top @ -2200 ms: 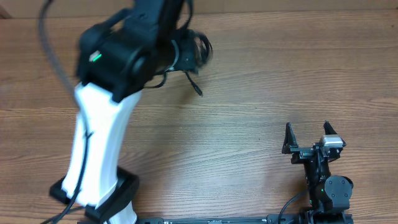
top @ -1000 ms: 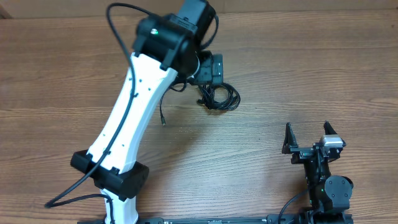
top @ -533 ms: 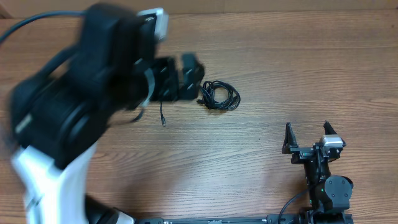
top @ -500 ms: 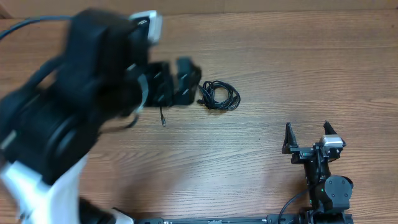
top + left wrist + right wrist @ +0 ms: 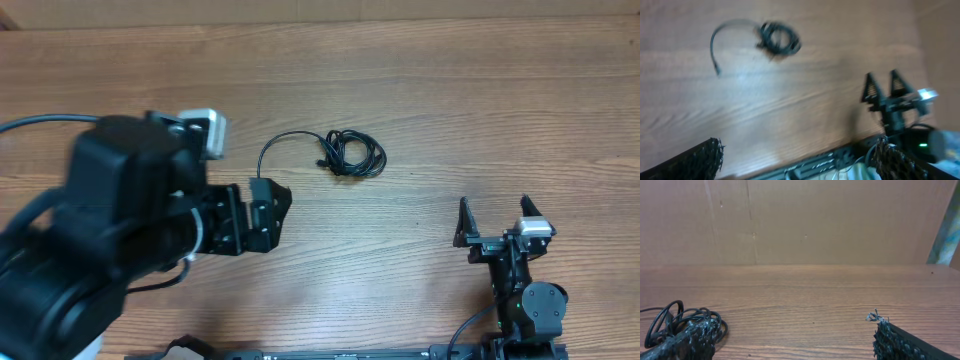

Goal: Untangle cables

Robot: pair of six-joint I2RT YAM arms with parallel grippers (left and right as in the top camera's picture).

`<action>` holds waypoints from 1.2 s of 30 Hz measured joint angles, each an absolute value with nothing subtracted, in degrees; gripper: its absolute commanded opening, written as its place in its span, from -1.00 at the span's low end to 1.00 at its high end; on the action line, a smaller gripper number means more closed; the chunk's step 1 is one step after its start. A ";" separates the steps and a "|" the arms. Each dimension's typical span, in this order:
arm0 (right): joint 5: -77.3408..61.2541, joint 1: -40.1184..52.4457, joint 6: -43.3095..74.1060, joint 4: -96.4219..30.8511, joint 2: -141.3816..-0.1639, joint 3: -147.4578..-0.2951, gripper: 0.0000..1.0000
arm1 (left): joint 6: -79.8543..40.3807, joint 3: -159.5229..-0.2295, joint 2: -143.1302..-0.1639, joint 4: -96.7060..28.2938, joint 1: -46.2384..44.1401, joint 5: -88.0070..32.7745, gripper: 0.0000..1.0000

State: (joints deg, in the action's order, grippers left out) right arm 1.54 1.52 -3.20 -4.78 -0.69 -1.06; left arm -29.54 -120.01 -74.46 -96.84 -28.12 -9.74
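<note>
The cables (image 5: pixel 352 156) lay as a small dark coil on the wooden counter (image 5: pixel 450 90), a little beyond its middle. How many cords made up the coil could not be told from above, because the loops overlapped into one mass. A loose strand (image 5: pixel 270 145) arced out of the coil to the left and bent down toward the left tool (image 5: pixel 260 212). Its end lay on the counter, well below that tool, and the two did not touch.

The left arm (image 5: pixel 110 240) filled the lower left of the overhead view. It was large and smeared, and the frame edges cut it off. The left tool stood wide with nothing between its jaws. In the left wrist view only the two dark tips showed, in the bottom corners, and the whole picture was blurred, so the coil and strand read as soft smudges.

The right tool (image 5: pixel 494 218) sat low on the right, well apart from the cables, with its jaws wide and empty. In the right wrist view its fingers (image 5: pixel 690 340) showed only as rough dark tips at the bottom edge. The left one covered part of the coil. A plain brown board (image 5: pixel 840 220) closed off the back.
</note>
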 measured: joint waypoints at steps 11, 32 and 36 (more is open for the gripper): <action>1.50 1.52 -3.20 -4.78 -0.69 -1.06 1.00 | -29.54 -112.18 -74.98 -96.88 -28.12 -3.29 0.99; 1.52 1.52 -3.18 -4.78 -0.69 -1.06 1.00 | -29.54 -112.09 -85.91 -96.40 -28.12 -4.93 0.99; 1.54 1.52 -3.20 -4.75 -0.69 -1.06 1.00 | -29.54 -112.09 -86.94 -95.35 -28.12 -8.91 0.99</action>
